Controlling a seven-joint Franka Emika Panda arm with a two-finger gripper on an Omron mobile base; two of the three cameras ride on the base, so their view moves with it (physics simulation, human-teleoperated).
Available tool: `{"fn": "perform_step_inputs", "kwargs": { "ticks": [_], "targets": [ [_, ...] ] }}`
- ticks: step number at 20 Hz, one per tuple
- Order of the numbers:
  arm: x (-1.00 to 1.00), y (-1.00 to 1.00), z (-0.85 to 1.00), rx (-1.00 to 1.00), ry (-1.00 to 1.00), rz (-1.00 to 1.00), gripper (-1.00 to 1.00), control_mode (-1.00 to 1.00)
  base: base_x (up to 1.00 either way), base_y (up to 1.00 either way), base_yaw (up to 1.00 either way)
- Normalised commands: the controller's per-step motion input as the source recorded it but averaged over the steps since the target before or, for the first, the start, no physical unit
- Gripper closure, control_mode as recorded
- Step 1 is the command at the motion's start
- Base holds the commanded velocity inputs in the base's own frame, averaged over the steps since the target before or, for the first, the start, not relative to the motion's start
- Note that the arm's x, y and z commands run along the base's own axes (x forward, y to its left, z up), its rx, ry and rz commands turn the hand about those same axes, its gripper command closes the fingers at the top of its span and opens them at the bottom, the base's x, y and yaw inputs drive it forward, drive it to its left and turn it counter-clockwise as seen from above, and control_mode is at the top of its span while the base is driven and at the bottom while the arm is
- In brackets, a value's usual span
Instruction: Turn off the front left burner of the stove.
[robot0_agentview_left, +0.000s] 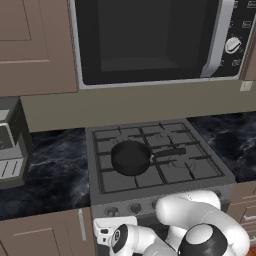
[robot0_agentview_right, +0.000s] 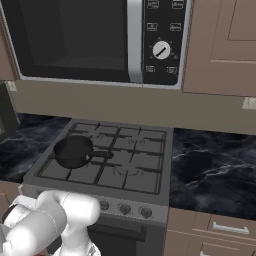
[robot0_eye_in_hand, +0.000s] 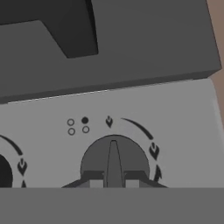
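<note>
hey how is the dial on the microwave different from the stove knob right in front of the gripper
The microwave dial is white on a black panel, up above the cooktop; the stove knob is dark grey on the stove's light grey front panel, below the grates. The dial's pointer mark sits tilted, while the knob's ridge points straight up at a flame mark in the hand view. The gripper is right at the knob; nothing is near the dial. Both are round.

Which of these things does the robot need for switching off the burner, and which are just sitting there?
Needed:
- stove
- back right burner
- knob, with the gripper at it

Just there:
- pan on the grates
- microwave above
- counter
- cabinets
</note>
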Motion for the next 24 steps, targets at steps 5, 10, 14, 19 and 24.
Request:
{"fn": "perform_step_inputs", "kwargs": {
  "ticks": [5, 10, 14, 19, 24],
  "targets": [
    [0.06, 0.0, 0.0, -0.04, 0.0, 0.0, 1.0, -1.0, 0.0, 0.0, 0.0],
    [0.22, 0.0, 0.01, 0.0, 0.0, 0.0, 1.0, -1.0, 0.0, 0.0, 0.0],
    [0.05, 0.0, 0.0, 0.04, 0.0, 0.0, 1.0, -1.0, 0.0, 0.0, 0.0],
    [0.0, 0.0, 0.0, 0.12, 0.0, 0.0, 1.0, -1.0, 0.0, 0.0, 0.0],
    [0.0, 0.0, 0.0, 0.22, 0.0, -0.02, 1.0, -1.0, 0.0, 0.0, 0.0]
  ]
}}
